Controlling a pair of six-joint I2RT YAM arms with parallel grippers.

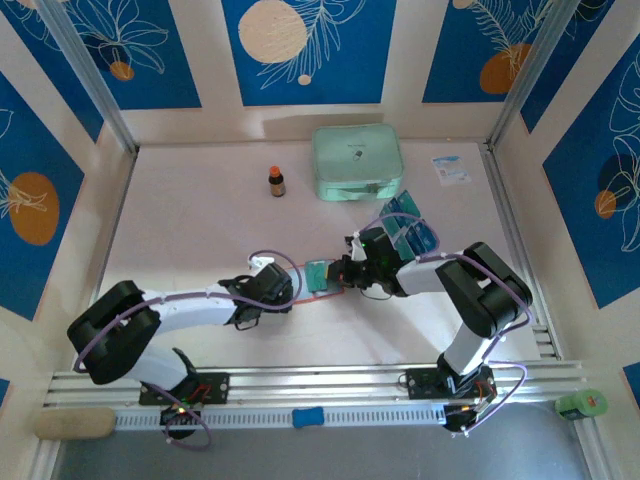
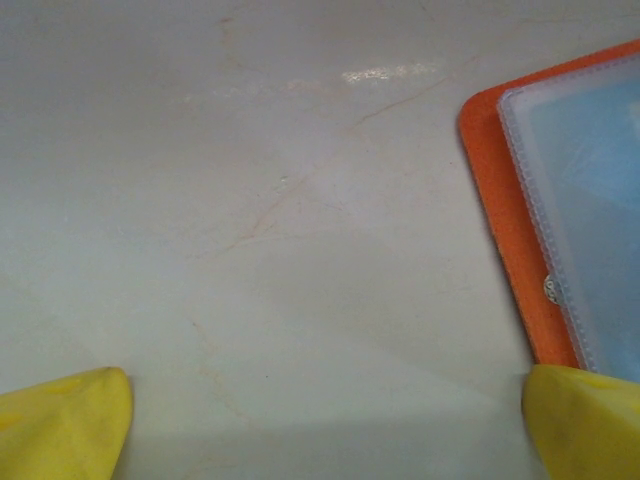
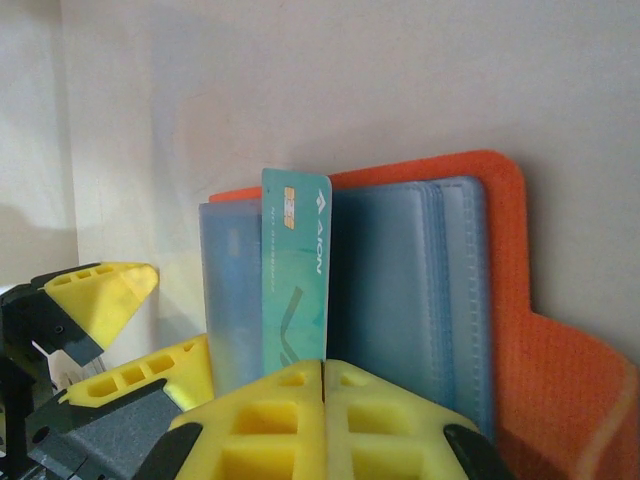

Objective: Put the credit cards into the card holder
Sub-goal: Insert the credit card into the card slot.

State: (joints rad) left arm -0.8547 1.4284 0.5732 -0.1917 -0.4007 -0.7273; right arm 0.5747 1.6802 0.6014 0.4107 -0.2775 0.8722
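— The left gripper (image 2: 325, 425)?
— Spread wide, empty; the card holder (image 2: 495, 190) lies open just to its right.
— The right gripper (image 3: 322, 395)?
— Clamped on one credit card (image 3: 295, 265), long axis aimed into the sleeves (image 3: 400, 290). That arm is nearer.

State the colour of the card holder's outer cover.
Orange-red: the card holder shows clearest in the right wrist view.

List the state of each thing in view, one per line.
Orange-red fold card holder: open, clear sleeves exposed.
Teal-blue plastic credit card: gripped, on edge against the sleeves.
Right gripper: shut on that card.
Left gripper: open, empty.
Mint-green zip case: closed.
Small brown bottle: upright, capped.
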